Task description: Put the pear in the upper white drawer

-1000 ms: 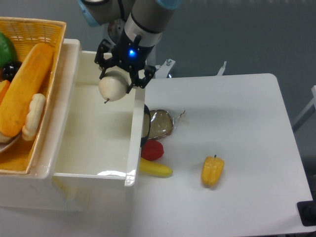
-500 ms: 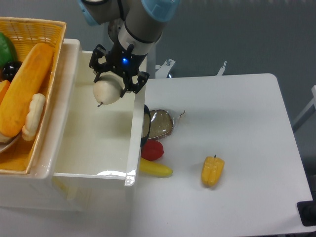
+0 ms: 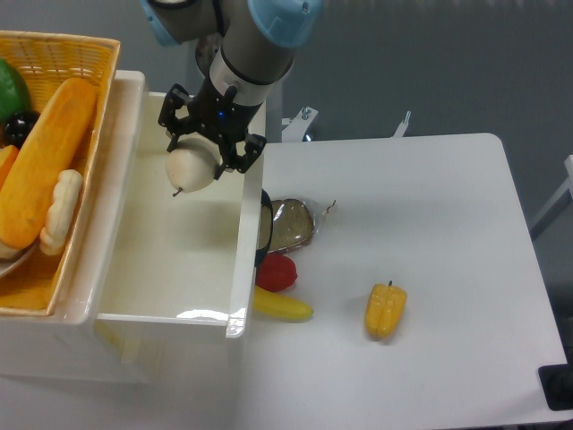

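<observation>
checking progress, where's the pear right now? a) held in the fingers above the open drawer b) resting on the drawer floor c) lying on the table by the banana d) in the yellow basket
a: the pear sits clamped in the gripper, hanging over the inside of the white drawer, not set down.

Count on inspection: one pear (image 3: 191,168); one upper white drawer (image 3: 170,260); one woven basket (image 3: 85,55); one yellow bell pepper (image 3: 385,310); one banana (image 3: 282,306); one red fruit (image 3: 277,272); one brownish item (image 3: 292,225), kind unclear. Basket contents partly cut off by the frame, not counted.
</observation>
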Controlling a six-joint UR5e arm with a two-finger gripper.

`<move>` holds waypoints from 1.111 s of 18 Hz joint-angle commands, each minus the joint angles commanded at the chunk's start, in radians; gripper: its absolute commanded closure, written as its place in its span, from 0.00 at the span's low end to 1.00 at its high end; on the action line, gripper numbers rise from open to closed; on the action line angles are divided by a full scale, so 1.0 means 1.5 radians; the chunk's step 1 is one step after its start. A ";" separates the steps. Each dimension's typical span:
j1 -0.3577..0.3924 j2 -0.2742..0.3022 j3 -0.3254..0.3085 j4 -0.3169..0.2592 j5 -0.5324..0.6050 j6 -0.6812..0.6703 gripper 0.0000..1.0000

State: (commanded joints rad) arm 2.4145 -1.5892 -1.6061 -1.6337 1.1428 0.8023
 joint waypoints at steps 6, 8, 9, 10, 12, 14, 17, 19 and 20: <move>0.000 0.000 0.004 0.004 0.000 -0.001 0.13; 0.000 0.001 0.004 0.004 0.000 0.000 0.11; 0.000 0.001 0.005 0.004 0.000 -0.001 0.09; 0.000 0.001 0.007 0.004 0.000 -0.001 0.09; 0.000 0.003 0.008 0.004 0.001 -0.001 0.09; 0.002 0.006 0.009 0.005 0.002 0.000 0.09; 0.013 0.009 0.011 0.006 0.002 0.002 0.09; 0.024 0.010 0.015 0.006 0.002 0.002 0.01; 0.030 0.011 0.016 0.011 0.002 0.002 0.00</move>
State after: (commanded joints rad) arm 2.4589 -1.5723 -1.5815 -1.6169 1.1459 0.8053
